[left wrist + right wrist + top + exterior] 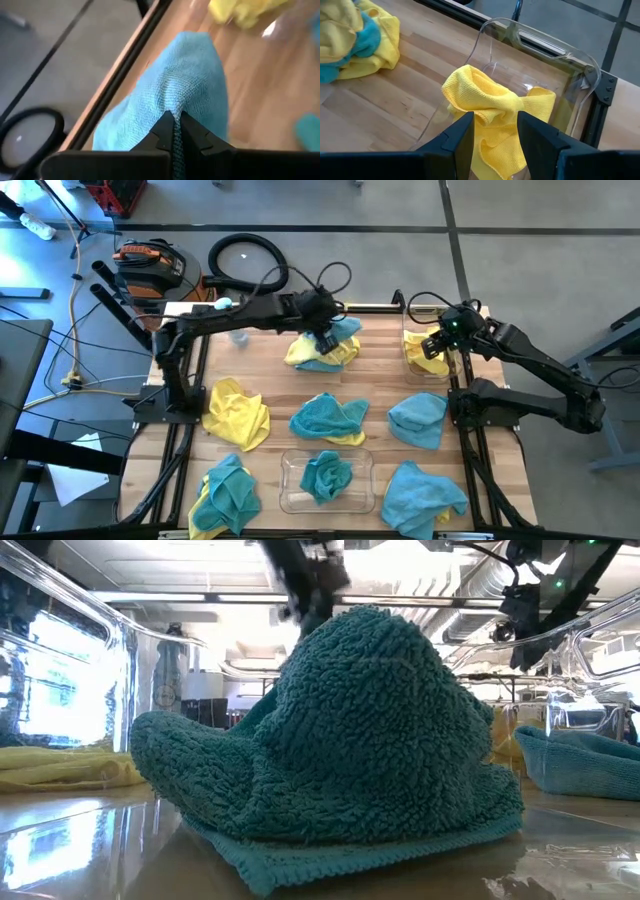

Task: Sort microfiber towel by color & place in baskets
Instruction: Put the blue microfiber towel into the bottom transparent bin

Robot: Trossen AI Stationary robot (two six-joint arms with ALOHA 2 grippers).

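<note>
The table is pale wood planks inside a black frame, on a grey floor crossed by cables. At its near edge a clear basket holds one teal towel, thick-piled and heaped in the low view. Either side of it lie a teal-and-yellow heap and a loose teal cloth. Mid-table lie a yellow towel, a teal one over yellow and another teal one.

Farther back, the left gripper is over a yellow-and-teal pile by the far edge; its jaws are pinched tight on a fold of teal cloth. The right gripper hangs over the far-right basket, jaws part open and holding nothing, a yellow towel in the basket just below them.

Beyond the table sit an orange-and-black case and a coiled black hose. No writing can be read.
</note>
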